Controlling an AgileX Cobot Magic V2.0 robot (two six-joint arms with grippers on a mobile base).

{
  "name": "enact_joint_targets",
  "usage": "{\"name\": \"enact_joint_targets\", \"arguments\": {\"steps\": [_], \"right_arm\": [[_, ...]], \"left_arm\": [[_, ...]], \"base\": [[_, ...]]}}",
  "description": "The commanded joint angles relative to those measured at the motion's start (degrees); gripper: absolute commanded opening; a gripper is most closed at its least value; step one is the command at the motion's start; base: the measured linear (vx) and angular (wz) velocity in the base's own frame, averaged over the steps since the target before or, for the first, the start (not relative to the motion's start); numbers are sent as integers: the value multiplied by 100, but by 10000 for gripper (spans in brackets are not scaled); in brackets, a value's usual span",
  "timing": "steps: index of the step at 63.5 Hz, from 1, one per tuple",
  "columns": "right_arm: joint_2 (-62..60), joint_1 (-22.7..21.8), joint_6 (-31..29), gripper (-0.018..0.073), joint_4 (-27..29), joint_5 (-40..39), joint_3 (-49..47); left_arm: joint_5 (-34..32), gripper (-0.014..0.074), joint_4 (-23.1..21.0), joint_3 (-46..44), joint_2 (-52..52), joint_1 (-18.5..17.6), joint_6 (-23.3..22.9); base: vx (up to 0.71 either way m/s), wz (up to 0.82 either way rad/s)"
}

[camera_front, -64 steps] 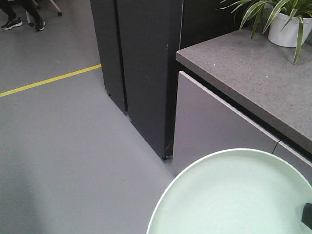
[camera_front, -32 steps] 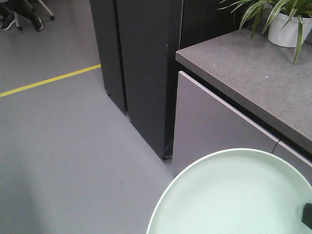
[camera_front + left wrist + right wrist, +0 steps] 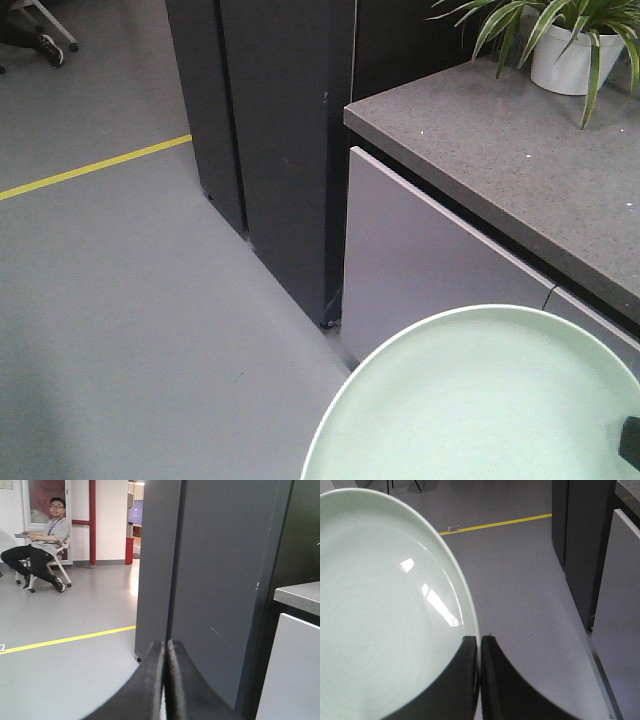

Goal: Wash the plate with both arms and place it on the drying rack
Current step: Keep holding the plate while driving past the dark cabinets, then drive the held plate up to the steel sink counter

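Note:
The pale mint-green plate [image 3: 480,400] fills the lower right of the front view, held steeply tilted above the floor. In the right wrist view the plate [image 3: 380,610] takes up the left half, and my right gripper [image 3: 479,639] is shut on its rim, one finger over the face and one behind. A black bit of that gripper [image 3: 630,442] shows at the plate's right edge. My left gripper [image 3: 165,642] is shut, its fingers pressed together in front of a dark cabinet, away from the plate. The drying rack is out of view.
A tall dark cabinet [image 3: 280,150] stands ahead, beside a grey speckled counter [image 3: 500,160] with pale drawer fronts [image 3: 420,260] and a potted plant [image 3: 565,50]. A yellow line [image 3: 90,167] crosses the grey floor. A person [image 3: 45,540] sits on a chair at the far left.
The cabinet, counter and plant have slid left and slightly up in the front view, and the seated person's feet have nearly left the frame. The plate keeps its place.

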Motion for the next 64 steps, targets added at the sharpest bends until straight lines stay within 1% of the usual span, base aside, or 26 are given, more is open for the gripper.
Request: {"name": "enact_joint_targets", "arguments": {"steps": [1,64], "right_arm": [[61,-18,-20,-1,156,-386,-131],[61,-18,-20,-1,156,-386,-131]], "left_arm": [[-436,-6,-52,-145,-75,-42,-31],[-436,-6,-52,-145,-75,-42,-31]], "base": [[2,-9],[3,-15]]}}
